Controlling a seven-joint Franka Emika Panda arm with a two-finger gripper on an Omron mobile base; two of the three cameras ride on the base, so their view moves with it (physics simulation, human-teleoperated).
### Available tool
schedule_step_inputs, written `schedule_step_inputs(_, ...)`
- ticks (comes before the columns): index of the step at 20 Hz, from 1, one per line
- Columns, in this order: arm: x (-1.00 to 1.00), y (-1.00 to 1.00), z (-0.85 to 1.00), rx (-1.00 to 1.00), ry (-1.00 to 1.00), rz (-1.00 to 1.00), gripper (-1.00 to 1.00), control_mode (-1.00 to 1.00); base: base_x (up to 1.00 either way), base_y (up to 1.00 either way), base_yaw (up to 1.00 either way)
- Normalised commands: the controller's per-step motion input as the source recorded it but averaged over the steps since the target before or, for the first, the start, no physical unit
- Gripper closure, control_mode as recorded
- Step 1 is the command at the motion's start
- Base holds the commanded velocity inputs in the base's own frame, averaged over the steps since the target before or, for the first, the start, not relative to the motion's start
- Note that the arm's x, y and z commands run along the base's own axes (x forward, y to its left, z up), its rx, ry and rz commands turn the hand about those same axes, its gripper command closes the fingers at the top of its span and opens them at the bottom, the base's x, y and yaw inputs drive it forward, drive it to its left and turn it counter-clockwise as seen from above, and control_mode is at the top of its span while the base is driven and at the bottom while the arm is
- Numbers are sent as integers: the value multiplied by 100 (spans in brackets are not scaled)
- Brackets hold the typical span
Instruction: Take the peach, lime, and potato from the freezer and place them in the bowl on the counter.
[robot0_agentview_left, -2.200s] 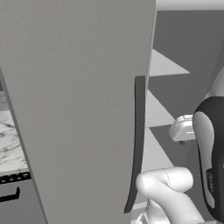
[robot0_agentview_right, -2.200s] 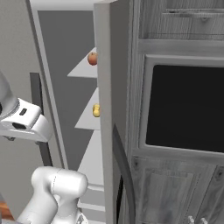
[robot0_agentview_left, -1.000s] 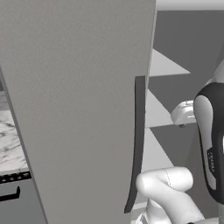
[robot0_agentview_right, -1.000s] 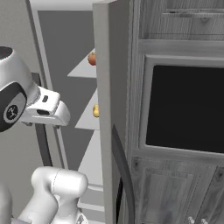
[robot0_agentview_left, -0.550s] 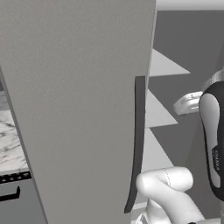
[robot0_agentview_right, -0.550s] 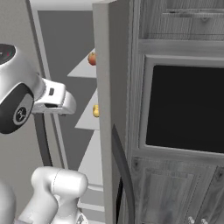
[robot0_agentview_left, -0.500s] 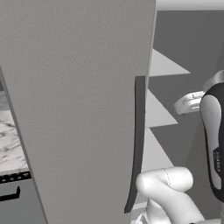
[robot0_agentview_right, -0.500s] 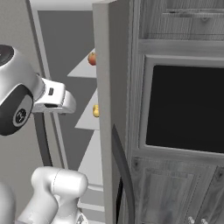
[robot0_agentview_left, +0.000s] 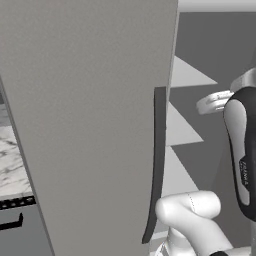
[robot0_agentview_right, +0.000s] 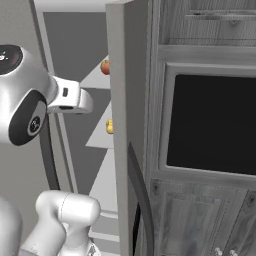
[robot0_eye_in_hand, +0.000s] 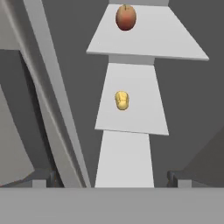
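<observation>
Resting on the upper white shelf (robot0_eye_in_hand: 148, 37) inside the freezer (robot0_agentview_left: 90, 125), the peach (robot0_eye_in_hand: 126, 17) sits near that shelf's back. The potato (robot0_eye_in_hand: 122, 100), small and yellowish, lies on the shelf below (robot0_eye_in_hand: 131, 105), roughly at its middle. The freezer door stands open, its dark edge seal (robot0_agentview_left: 156, 165) exposed. The claw (robot0_eye_in_hand: 113, 177) faces the shelves with its fingers spread wide apart, holding nothing, well short of either item. Marble worktop (robot0_agentview_left: 12, 165) shows left of the door.
</observation>
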Motion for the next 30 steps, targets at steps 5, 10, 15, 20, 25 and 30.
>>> schedule_step_inputs(5,52,-3,10,0,0,0,-100,-100,0,0,0)
schedule_step_inputs(10,55,0,0,0,0,0,-100,-100,0,0,0)
schedule_step_inputs(15,59,-4,0,1,0,1,-100,-100,0,0,0)
schedule_step_inputs(20,34,-7,3,5,-6,1,-100,-100,0,0,0)
schedule_step_inputs(25,22,-11,24,5,-1,0,-100,-100,0,0,0)
schedule_step_inputs(30,41,0,21,1,-5,0,-100,-100,0,0,0)
